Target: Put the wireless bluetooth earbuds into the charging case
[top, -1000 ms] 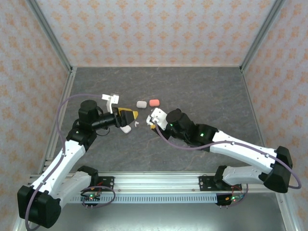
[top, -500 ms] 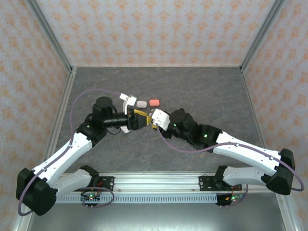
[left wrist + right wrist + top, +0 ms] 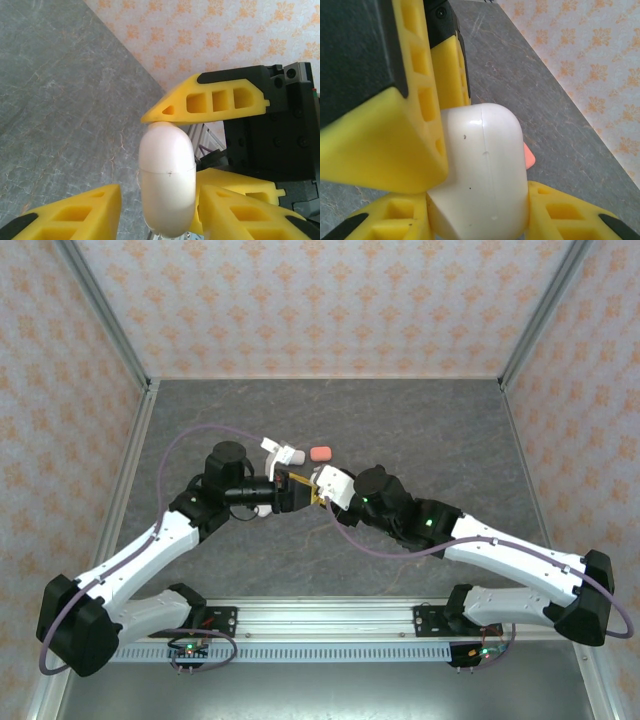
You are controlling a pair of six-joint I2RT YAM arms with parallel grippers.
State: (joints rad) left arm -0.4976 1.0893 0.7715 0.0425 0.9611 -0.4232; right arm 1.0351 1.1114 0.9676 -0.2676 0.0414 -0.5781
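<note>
A white charging case (image 3: 485,170) sits in my right gripper (image 3: 477,210), which is shut on its sides and holds it above the table. My left gripper (image 3: 159,200) faces it head-on, its jaws on either side of the same case (image 3: 167,175). A strip of table shows between the case and one left finger (image 3: 65,215). The right gripper's finger (image 3: 210,102) rests on the case's top end. In the top view the left gripper (image 3: 298,490) and the right gripper (image 3: 314,496) meet at mid-table. The earbuds are hidden.
A coral case (image 3: 320,453) lies on the grey table just behind the grippers, and its edge (image 3: 529,155) peeks past the held case. A pale grey case (image 3: 294,455) lies beside it. Another white piece (image 3: 265,510) shows under the left arm.
The left arm swung right until its gripper met the right gripper, and its jaws narrowed around the held case. The right gripper shifted slightly, still holding the case.
</note>
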